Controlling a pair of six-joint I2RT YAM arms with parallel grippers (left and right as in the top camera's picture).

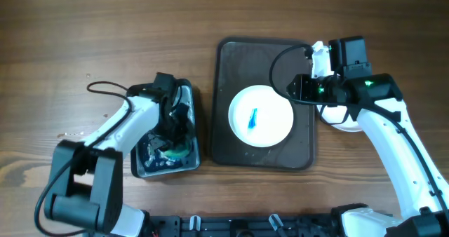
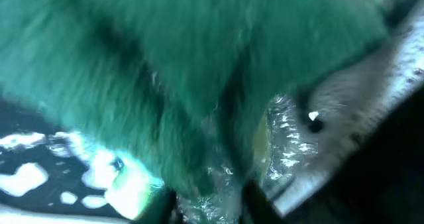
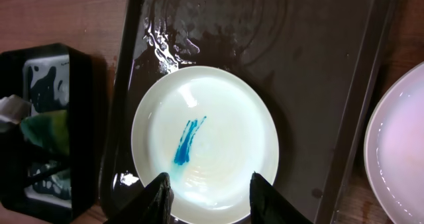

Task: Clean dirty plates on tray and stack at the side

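Wooden tabletop [image 1: 70, 26]: the tray [image 1: 231, 55] lies at centre, carrying one blue-smeared plate [image 1: 273, 111]. The left hand [image 1: 170, 125] is clamped on the green sponge [image 2: 165, 65] in the black tub [image 1: 196, 125]. The right hand [image 3: 209, 184], jaws apart, hovers over the plate's rim.

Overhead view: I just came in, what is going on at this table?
The left pincer is down in the small black tub, against the green sponge; blur hides whether it grips it. The right pincer hangs open over the rim of a white plate on the dark tray; its centre has a blue smear, not yet wiped. A second plate lies on the table beside the tray, under the right arm.
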